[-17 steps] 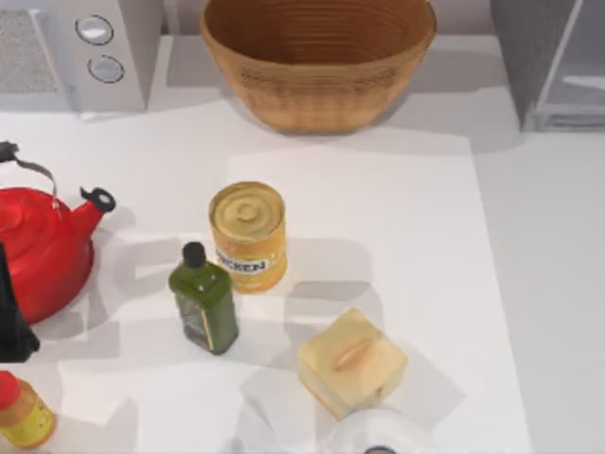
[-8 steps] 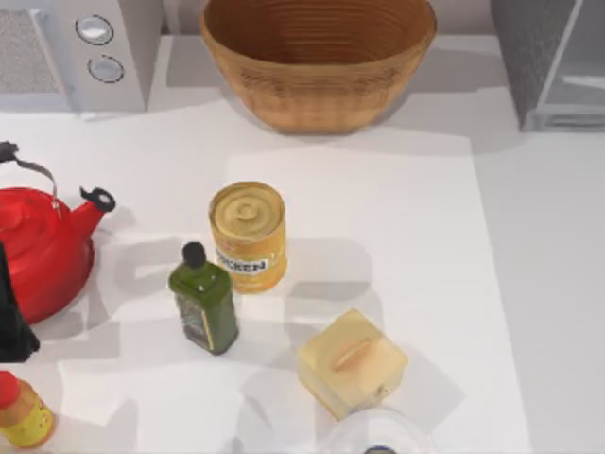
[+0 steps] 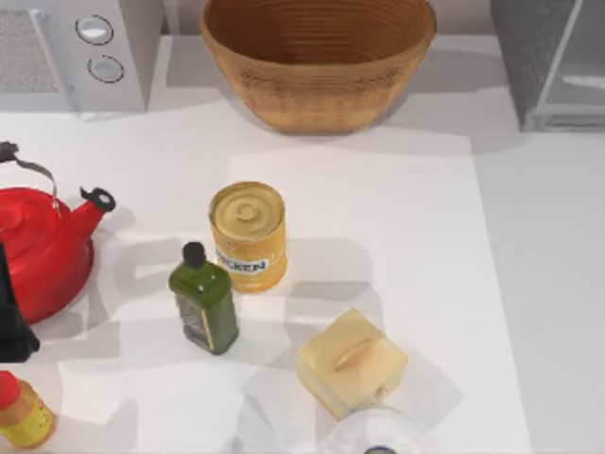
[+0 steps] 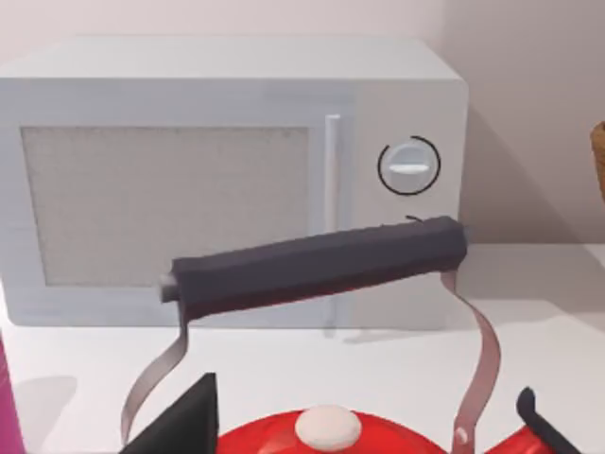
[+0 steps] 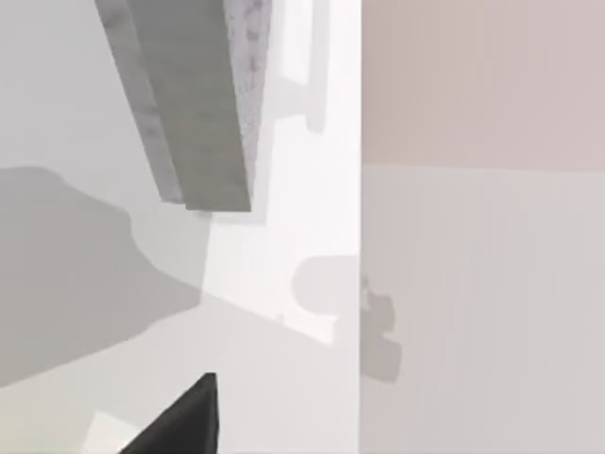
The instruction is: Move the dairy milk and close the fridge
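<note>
White table (image 3: 529, 284); fridge (image 3: 553, 61) at its far right, seemingly open.

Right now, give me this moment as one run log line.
fridge: top view's far right, door open | yellow can: mid-table, upright | left arm: left edge by red kettle | grippers: cannot tell
</note>
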You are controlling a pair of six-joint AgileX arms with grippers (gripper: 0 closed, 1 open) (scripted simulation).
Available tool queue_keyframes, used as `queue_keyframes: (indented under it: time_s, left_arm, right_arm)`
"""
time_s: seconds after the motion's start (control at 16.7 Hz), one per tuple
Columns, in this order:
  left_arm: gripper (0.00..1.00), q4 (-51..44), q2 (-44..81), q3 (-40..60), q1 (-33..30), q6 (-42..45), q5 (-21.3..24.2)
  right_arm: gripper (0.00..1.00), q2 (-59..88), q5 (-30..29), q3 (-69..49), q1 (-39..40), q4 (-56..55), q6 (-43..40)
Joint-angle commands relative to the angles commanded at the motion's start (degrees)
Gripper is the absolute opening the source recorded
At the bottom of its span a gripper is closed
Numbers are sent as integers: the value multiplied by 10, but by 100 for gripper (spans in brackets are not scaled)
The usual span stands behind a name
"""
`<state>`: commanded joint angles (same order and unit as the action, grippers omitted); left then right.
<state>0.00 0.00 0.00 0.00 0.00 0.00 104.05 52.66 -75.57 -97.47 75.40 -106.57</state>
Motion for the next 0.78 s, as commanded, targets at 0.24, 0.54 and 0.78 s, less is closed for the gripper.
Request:
queue_keyframes:
  time_s: [0.24, 0.54, 0.78]
  left_arm:
    - [100, 0, 0, 0, 0, 0, 0]
    - [100, 0, 0, 0, 0, 0, 0]
    - [100, 0, 0, 0, 0, 0, 0]
  right_arm:
    - [100, 4, -25, 3, 103, -138, 172]
    - [100, 7, -61, 7, 260, -348, 439]
    - [100, 8, -85, 10, 372, -499, 614]
